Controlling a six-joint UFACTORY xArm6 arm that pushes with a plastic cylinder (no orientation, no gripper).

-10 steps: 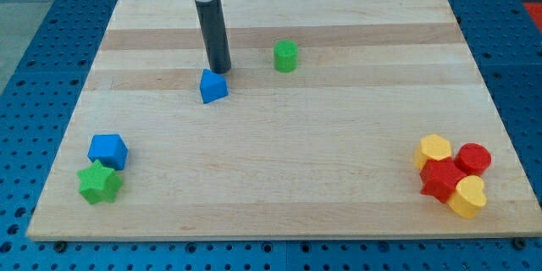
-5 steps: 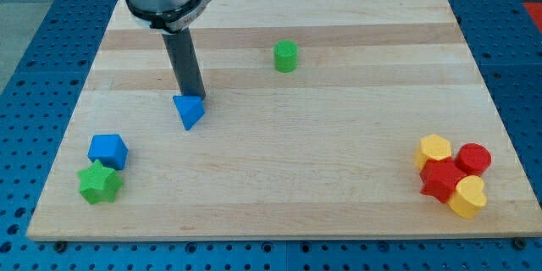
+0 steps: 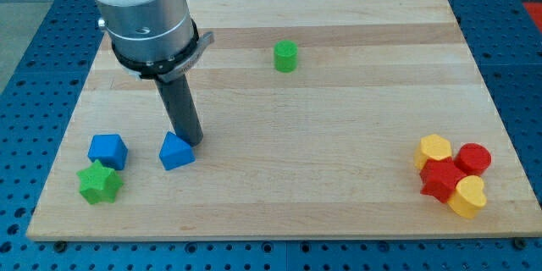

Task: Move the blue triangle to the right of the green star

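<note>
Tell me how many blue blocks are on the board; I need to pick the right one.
2. The blue triangle lies at lower left, against my tip. The other blue block sits further left, just above the green star. None looks hidden.

blue blocks: two, a small blue triangle block (image 3: 176, 152) and a chunkier blue block with angled faces (image 3: 107, 150) off to the view's left

green blocks: two as well, a green star block (image 3: 99, 183) and a little green cylinder-ish block (image 3: 286, 55)

red blocks: two, a round red block (image 3: 473, 158) and a bigger red one (image 3: 441, 179), shape hard to call

yellow blocks: two, a yellow block with flat sides (image 3: 434, 149) and a yellow heart-looking block (image 3: 467, 197)

blocks total: eight

wooden boards: just one pale wooden board (image 3: 339, 135)
</note>
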